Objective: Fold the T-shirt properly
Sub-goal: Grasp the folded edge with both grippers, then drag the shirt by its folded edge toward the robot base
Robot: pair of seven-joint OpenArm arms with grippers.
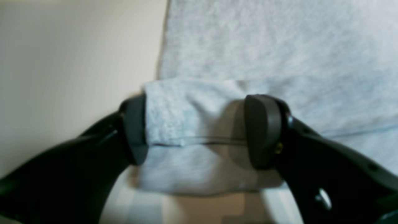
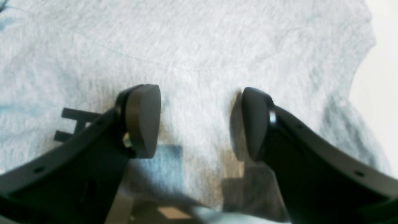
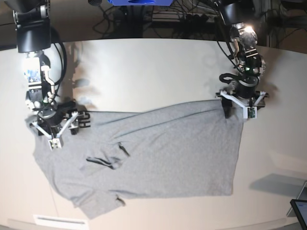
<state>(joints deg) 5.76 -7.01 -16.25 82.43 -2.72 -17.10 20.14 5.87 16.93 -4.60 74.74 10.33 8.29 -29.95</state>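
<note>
The light grey T-shirt [image 3: 158, 153] lies spread on the white table [image 3: 144, 72], with rumpled folds at its left end. My left gripper [image 3: 238, 106] stands at the shirt's far right corner. In the left wrist view the left gripper [image 1: 197, 130] is part open, and a folded hemmed corner of the T-shirt [image 1: 189, 118] lies between the pads. My right gripper [image 3: 53, 125] is at the shirt's far left corner. Seen from the right wrist, the right gripper [image 2: 199, 121] is open just over flat cloth, with black lettering [image 2: 74, 124] beside its left finger.
Cables and a blue frame [image 3: 139, 2] sit behind the table's far edge. A dark screen corner [image 3: 300, 211] shows at the lower right. The table's front edge [image 3: 57, 221] runs just below the shirt's near left corner.
</note>
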